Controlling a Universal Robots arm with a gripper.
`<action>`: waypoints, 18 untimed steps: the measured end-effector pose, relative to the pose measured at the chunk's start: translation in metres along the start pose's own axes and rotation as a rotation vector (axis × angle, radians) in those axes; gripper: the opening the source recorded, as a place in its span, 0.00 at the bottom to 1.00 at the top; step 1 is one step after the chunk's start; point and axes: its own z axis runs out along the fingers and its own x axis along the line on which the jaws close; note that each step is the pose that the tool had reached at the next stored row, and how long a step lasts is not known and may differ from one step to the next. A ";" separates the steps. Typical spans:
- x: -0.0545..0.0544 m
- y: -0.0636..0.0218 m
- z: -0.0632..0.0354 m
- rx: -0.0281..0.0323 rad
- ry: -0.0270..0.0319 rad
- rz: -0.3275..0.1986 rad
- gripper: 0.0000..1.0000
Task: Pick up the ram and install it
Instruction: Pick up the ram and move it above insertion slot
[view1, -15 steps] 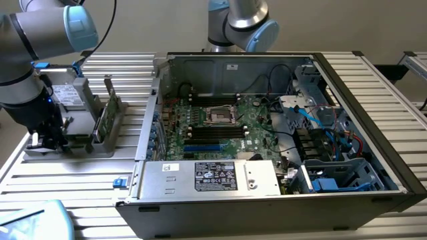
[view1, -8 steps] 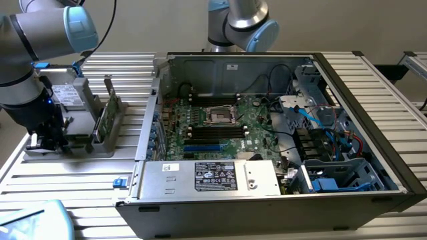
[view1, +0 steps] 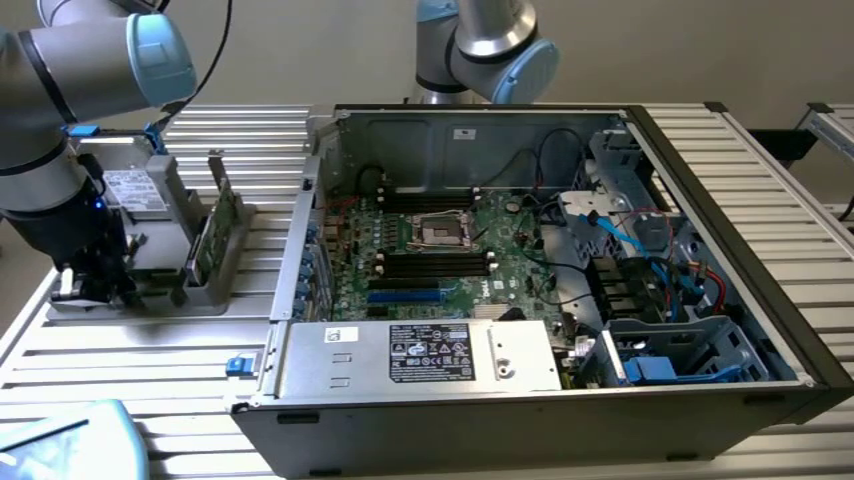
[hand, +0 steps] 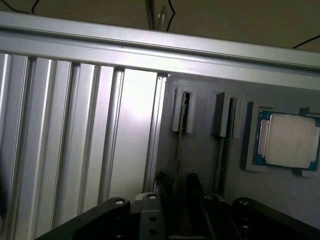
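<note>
Your ram (view1: 200, 245) stands on its long edge in a grey holder (view1: 200, 300) on the counter (view1: 160, 370), just beside the open computer case (view1: 400, 130) on the exterior view's left. Standing it up that way leaves its top edge free, so a grasp from above can close on the two flat faces. The holder's upright slots grip the board's ends to stop it tipping. The silver drive (view1: 134, 190) sits in the same holder further back. In the wrist view the processor chip (hand: 287, 140) lies flat in its own recess, so each part has a fixed place. The case lies on its side with the motherboard (view1: 494, 250) facing up, which puts the black slots (view1: 427, 262) open to a straight downward push. Those slots look unfilled, so judge the install as not yet done. The hand (view1: 94, 285) hangs low over the near end of the holder, right at the ram and well clear of the case. Its fingers (hand: 192, 184) are only partly open, with the ram between them but not gripped, so it carries nothing. The wrist view shows a thin line running from one holder slot towards the gap between the fingers. That is the ram seen edge-on. You cannot tell whether the fingertips touch the holder.
</note>
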 end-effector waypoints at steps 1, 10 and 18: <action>0.000 0.0000 0.0000 0.0000 0.0000 0.000 0.31; 0.000 0.0000 0.0000 -0.0005 -0.0004 0.006 0.15; 0.001 0.0001 0.0001 -0.0005 -0.0006 0.009 0.14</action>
